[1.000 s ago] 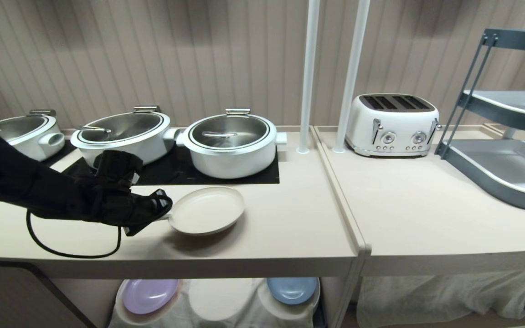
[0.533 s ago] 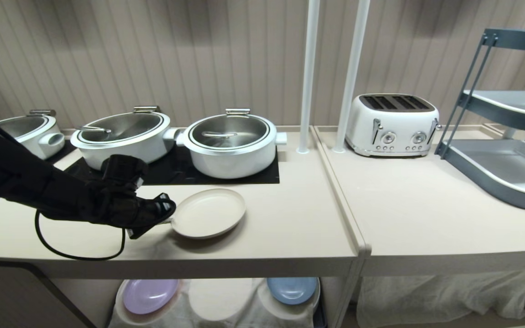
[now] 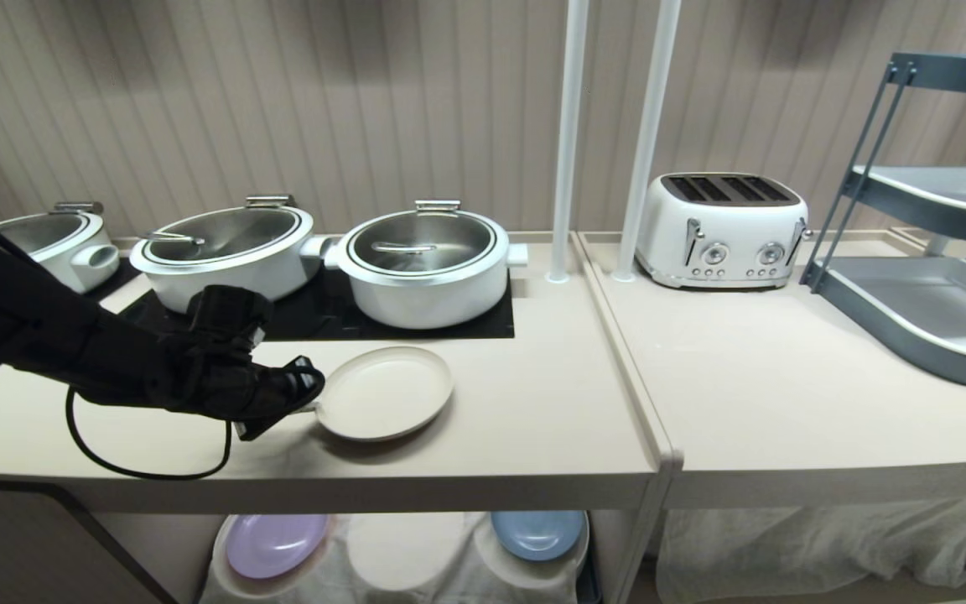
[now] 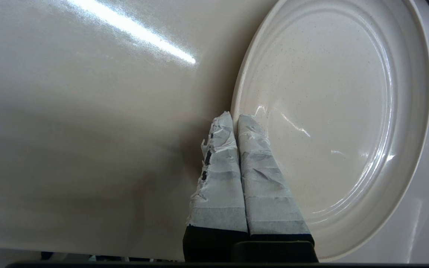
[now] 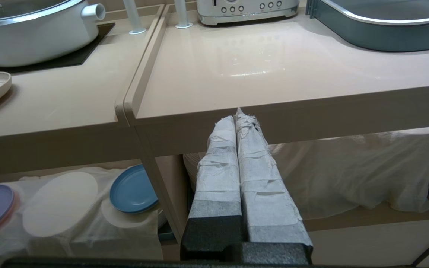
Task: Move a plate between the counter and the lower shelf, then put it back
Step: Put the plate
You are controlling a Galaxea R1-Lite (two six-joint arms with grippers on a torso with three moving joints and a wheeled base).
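The plate (image 3: 385, 393) sits low on the counter (image 3: 533, 419), centre-left of frame, its rim pinched by the left gripper (image 3: 309, 401). The lower shelf (image 3: 399, 554) slot between its neighbours is vacant; release probably remains.

Three cameras: one high and wide, two low and close.

The head view looks forward and down over the whole bench (image 3: 483, 436), from well back. The left wrist view sits very near, facing down along its claw (image 4: 235, 118) at the plate (image 4: 333, 111), which the head view shares. The right wrist view looks from above the bench edge, past its claw (image 5: 237, 117), toward the lower shelf (image 5: 69, 208).
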